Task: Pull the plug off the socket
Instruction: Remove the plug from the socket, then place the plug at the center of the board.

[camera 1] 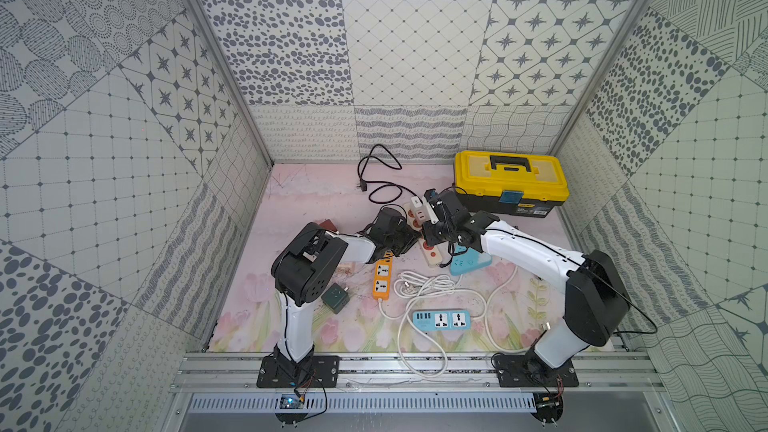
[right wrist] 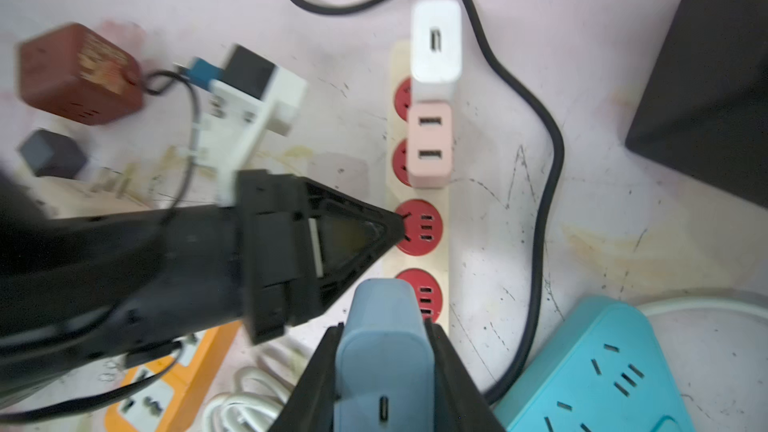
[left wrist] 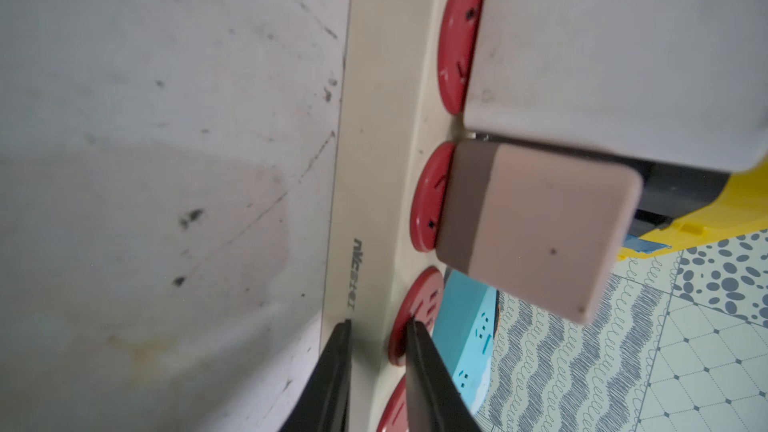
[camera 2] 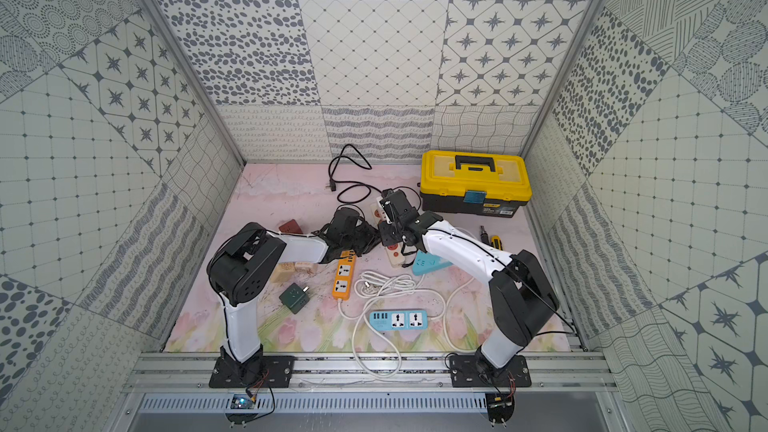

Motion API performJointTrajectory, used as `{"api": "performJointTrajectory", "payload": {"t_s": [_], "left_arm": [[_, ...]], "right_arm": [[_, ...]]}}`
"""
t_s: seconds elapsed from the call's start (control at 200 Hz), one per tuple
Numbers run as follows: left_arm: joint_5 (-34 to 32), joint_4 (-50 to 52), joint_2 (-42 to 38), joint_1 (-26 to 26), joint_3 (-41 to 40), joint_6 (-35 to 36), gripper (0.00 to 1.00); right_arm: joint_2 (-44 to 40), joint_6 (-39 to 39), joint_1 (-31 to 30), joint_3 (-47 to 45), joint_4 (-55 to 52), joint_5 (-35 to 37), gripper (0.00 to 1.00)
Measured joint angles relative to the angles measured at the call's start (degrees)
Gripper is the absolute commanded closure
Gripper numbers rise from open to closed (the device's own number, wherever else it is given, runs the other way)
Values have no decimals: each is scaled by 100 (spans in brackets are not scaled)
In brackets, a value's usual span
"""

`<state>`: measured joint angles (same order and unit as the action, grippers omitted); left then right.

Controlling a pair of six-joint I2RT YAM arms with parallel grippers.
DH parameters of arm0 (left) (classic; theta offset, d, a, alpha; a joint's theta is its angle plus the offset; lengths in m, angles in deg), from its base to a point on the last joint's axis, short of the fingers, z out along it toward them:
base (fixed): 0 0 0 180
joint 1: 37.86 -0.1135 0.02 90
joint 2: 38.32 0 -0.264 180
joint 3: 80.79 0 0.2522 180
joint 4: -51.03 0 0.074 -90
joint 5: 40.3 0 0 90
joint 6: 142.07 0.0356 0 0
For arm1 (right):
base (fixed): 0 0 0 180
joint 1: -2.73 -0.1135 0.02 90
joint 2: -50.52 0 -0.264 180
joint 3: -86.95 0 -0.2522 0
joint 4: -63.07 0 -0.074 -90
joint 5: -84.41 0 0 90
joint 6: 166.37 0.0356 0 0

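Right tool (right wrist: 384,328) is clamped on the blue-grey plug (right wrist: 384,367), which sits just over a red socket (right wrist: 426,288); prongs hidden, so I can't confirm it's clear. Left tool (right wrist: 397,226) is closed, tips pressing the cream strip (right wrist: 446,243) onto the worktop (right wrist: 623,160), I'd say so it doesn't lift with the pull.

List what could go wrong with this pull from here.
1. The left gripper pins the strip with its tip alone; if it slips, the strip may lift with the plug.
2. The right gripper holds the plug right beside the left gripper; a tilted pull might knock them together.
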<state>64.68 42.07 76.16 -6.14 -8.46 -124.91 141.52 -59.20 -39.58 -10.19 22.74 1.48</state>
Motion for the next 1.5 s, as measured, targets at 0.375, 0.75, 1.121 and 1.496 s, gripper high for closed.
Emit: {"api": "performJointTrajectory", "payload": {"t_s": [0.375, 0.75, 1.121, 1.496], "left_arm": [[144, 295, -621, -107, -380, 557, 53], [1088, -527, -2986, -415, -1851, 1801, 44], [138, 79, -6452, -938, -3442, 3161, 0], [-638, 981, -7748, -1126, -3897, 3517, 0]], "right_arm": [[-1853, 184, 603, -1624, 356, -225, 78], [-2146, 1703, 1314, -3176, 3156, -3143, 78], [726, 2339, 407, -1502, 4354, -3803, 77], [3429, 1956, -151, 2061, 2717, -3449, 73]]}}
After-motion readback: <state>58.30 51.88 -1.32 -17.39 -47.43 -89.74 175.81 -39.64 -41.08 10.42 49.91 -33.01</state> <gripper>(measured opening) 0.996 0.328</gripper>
